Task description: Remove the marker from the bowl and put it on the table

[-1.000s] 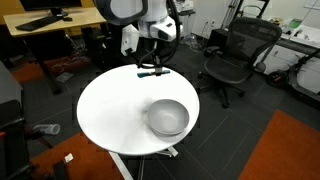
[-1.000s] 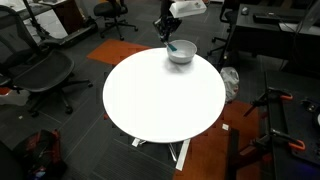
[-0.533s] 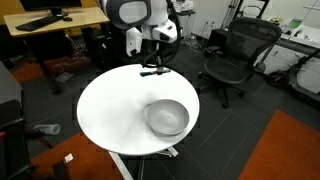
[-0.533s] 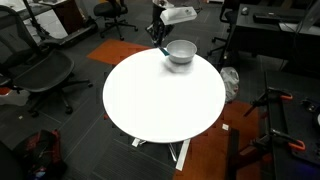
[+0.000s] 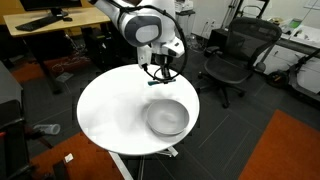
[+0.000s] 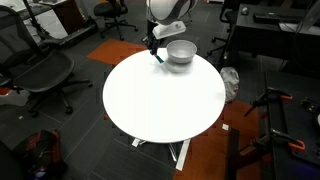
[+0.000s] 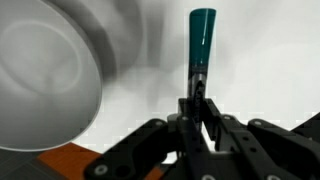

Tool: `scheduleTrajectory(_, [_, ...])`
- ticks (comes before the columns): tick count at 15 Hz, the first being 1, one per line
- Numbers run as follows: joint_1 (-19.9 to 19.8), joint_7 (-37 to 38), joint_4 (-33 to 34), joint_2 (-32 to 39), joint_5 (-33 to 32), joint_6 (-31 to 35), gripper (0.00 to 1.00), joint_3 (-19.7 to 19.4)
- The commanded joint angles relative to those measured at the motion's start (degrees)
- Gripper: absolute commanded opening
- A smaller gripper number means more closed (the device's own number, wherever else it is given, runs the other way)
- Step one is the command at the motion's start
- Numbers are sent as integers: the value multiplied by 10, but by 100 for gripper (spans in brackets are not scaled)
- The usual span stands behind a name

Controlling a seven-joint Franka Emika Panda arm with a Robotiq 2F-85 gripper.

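Bowl [image 5: 167,117] on the table [image 5: 105,110], marker [image 7: 202,35] beside it in the gripper [image 5: 160,78].
The bowl sits near the table's rim. The gripper hangs over the tabletop just beside the bowl and outside it, clamped on the marker's middle. In the wrist view the bowl lies left of the marker. A chair [image 5: 235,50] stands beyond the table.

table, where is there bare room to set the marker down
The table is bare across nearly its whole top, from the bowl to the opposite rim. Crowded only beside the bowl, where the hand holds the marker.
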Motion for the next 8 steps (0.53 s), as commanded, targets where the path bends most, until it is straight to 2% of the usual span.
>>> scheduleTrajectory(1, [-2,27,60,48,-11,-32,5,-3])
scheduleTrajectory(8, [-6,35,117,96,-10,-62,5,-3])
